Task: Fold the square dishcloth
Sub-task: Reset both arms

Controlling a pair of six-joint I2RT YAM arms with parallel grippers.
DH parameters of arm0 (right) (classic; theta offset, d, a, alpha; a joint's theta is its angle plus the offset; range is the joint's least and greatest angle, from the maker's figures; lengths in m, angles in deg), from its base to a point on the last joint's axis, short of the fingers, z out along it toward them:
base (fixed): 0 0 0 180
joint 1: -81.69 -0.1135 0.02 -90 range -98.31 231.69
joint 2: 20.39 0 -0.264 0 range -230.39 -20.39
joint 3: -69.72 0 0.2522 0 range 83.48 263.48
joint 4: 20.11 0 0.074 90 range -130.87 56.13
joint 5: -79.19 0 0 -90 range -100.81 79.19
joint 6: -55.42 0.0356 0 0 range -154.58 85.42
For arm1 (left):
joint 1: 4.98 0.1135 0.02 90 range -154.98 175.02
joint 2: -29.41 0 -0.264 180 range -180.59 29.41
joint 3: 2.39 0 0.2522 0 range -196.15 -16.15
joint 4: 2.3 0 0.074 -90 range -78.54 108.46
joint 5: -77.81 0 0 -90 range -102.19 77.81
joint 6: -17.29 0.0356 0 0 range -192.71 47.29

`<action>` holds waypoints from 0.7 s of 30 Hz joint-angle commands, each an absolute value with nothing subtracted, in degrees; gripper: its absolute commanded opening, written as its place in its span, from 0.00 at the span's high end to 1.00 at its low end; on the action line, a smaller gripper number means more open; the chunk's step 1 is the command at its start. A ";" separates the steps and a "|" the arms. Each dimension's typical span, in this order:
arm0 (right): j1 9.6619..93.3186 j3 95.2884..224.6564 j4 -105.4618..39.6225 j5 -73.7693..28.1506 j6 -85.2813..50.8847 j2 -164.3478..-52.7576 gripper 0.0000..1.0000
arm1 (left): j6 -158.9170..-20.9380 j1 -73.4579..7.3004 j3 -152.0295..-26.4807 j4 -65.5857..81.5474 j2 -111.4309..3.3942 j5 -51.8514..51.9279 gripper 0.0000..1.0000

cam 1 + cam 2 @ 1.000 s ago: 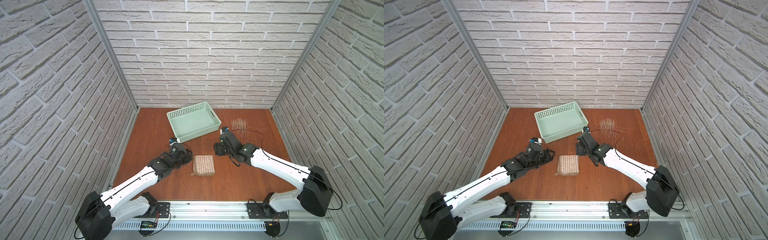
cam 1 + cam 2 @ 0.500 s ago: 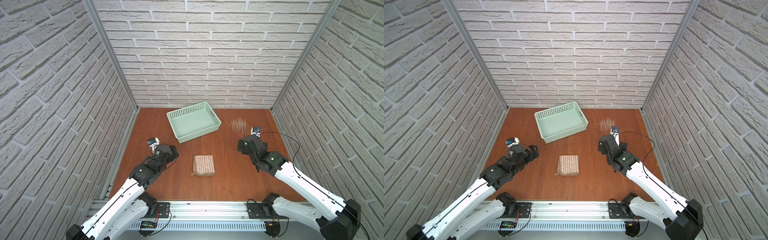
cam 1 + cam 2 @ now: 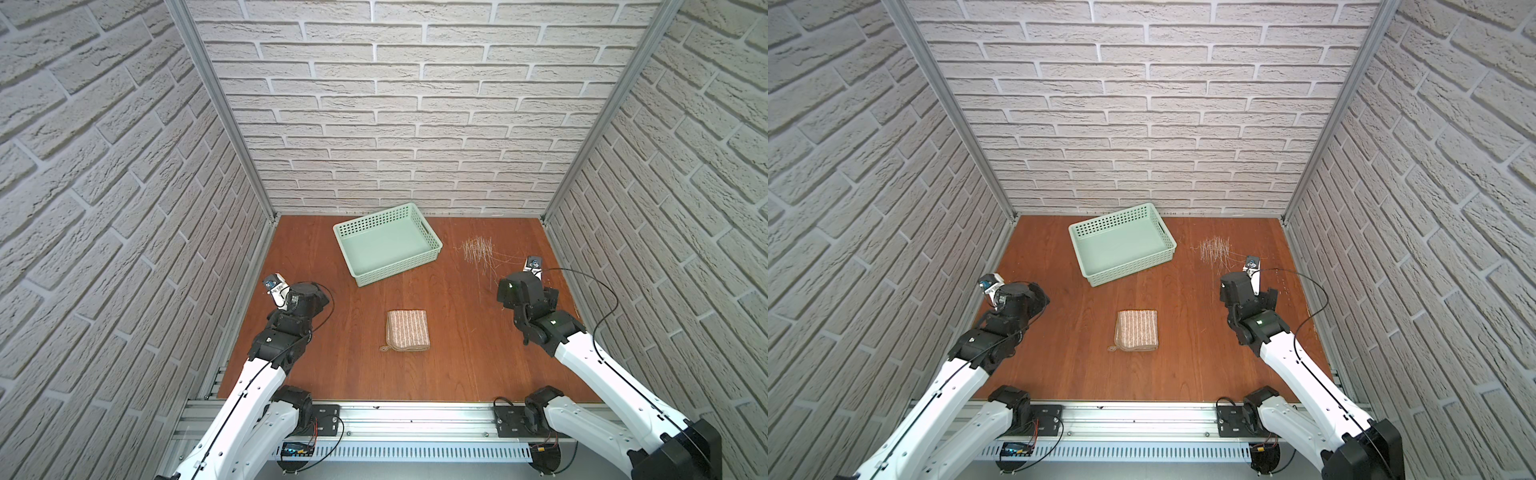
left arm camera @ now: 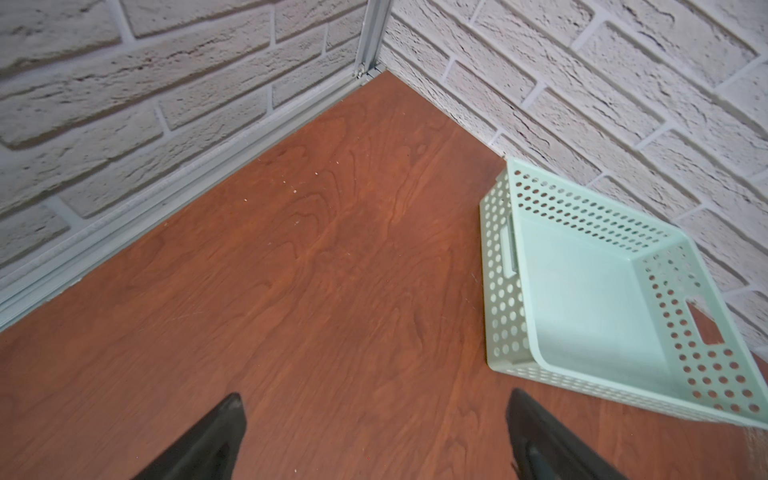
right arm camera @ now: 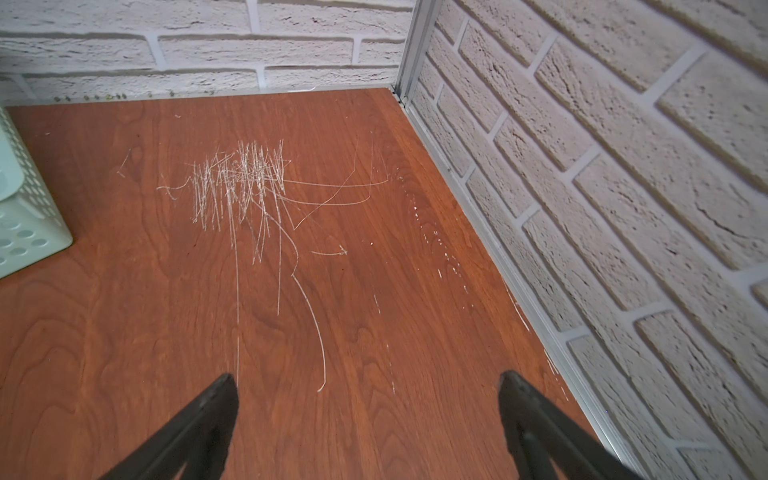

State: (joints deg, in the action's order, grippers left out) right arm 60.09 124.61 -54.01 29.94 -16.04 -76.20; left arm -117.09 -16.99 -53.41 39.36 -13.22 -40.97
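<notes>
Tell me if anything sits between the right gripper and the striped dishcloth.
Nothing visible does. Only bare table lies between the right gripper and the dishcloth; the green basket sits farther back, off that line.

I have open bench on every side of the folded dishcloth, with nothing near it. The mint basket blocks the back centre, close to the rear wall. My left tool and right tool hang spread wide and empty at the bench's left and right edges, well apart from the dishcloth.
</notes>
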 commanded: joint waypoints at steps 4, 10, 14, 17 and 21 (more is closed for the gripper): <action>67.36 123.56 -47.26 24.89 -18.65 -81.32 0.01 | -111.62 -10.70 -50.30 30.22 -12.41 -38.21 0.02; 73.51 120.79 -39.42 19.55 -18.90 -85.03 0.01 | -108.00 -4.73 -47.54 23.53 -14.42 -35.54 0.02; 75.58 118.13 -33.65 17.40 -20.04 -85.90 0.01 | -105.17 -2.52 -46.82 19.43 -17.09 -33.32 0.02; 76.49 117.16 -30.84 17.48 -21.01 -87.43 0.01 | -102.30 -2.11 -45.99 15.57 -19.04 -33.44 0.02; 77.44 115.26 -25.81 16.11 -22.49 -90.08 0.01 | -99.44 -1.97 -45.09 10.66 -21.51 -33.20 0.02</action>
